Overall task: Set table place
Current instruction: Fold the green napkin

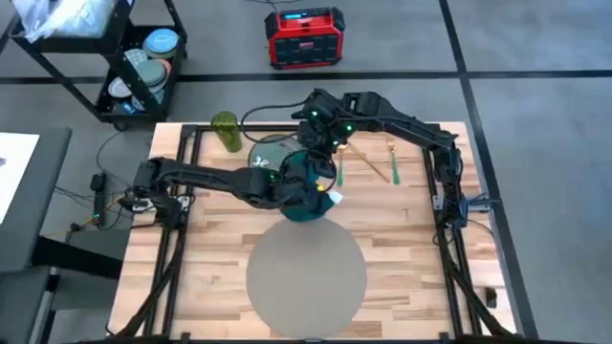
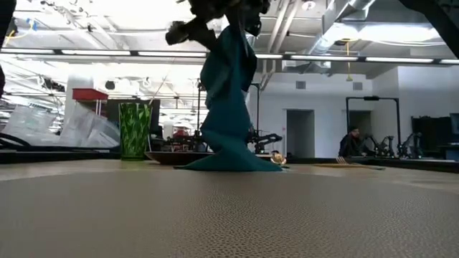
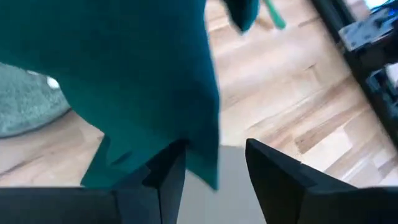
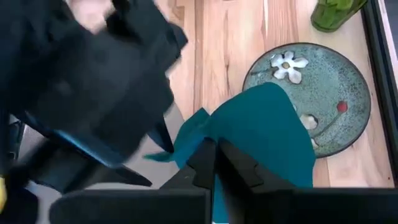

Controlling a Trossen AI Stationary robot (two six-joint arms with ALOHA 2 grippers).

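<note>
A teal cloth napkin [image 2: 228, 107] hangs from my right gripper [image 4: 216, 163], which is shut on it above the table [image 1: 402, 239], near the green patterned plate [image 4: 329, 81]. My left gripper [image 3: 214, 171] stands open high beside the hanging cloth [image 3: 124, 74], one finger behind the cloth's edge. The round grey-beige placemat [image 1: 306, 277] lies flat toward the table's near edge, just in front of the napkin. My right gripper pinches the napkin's upper part [image 4: 239, 146] between its two fingers from above. The cloth hangs slack below them in folds, and its lower end [image 2: 229, 163] rests on the table by the placemat's far edge. My left gripper: the cloth's edge [image 3: 208, 155] hangs by one finger [image 3: 168, 171]; I cannot tell if they touch.
A green glass [image 1: 226, 131] stands at the far left of the table beside the plate [image 1: 268, 153]. Green-handled cutlery [image 1: 392, 164] lies at the far right. Beyond the table are a black cart [image 1: 134, 67] and a red box [image 1: 304, 36].
</note>
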